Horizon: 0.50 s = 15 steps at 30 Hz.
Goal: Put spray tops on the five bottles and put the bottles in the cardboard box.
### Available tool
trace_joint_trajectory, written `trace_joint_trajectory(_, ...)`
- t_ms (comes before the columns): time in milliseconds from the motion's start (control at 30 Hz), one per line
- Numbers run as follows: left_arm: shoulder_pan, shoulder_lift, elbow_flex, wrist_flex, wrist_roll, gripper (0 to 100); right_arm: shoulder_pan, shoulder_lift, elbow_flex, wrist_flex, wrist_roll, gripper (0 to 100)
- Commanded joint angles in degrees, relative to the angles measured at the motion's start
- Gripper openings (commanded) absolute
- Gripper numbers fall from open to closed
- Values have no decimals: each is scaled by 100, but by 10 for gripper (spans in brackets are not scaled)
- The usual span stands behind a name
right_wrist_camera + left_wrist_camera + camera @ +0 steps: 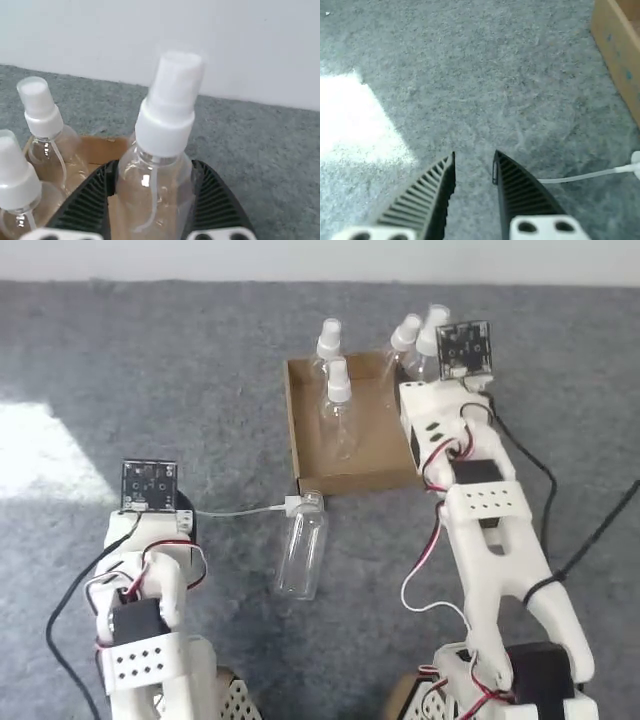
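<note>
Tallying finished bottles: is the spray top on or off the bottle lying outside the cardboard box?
Off. The spray top lies at the neck of the bottle, its tube stretched out across the carpet.

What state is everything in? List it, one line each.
Box: open, upright.
Held bottle: upright, top on, in right jaws.
Front bottle: upright in box, top on.
Back bottle: upright, top on.
Neighbour bottle: upright, top on.
Lying bottle: on its side, topless.
Loose top: off, at lying bottle's mouth.
Left jaws: open, empty.
</note>
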Motion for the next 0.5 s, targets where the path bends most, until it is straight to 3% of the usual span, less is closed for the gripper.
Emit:
trace_joint_trajectory(0,-9,0,-31,-202,-105,109,40,-22,273,-1015,-193,6)
trace_joint_trajectory(467,-9,0,-22,-202,-114,109,-136,1376,-70,-1965,-220,6)
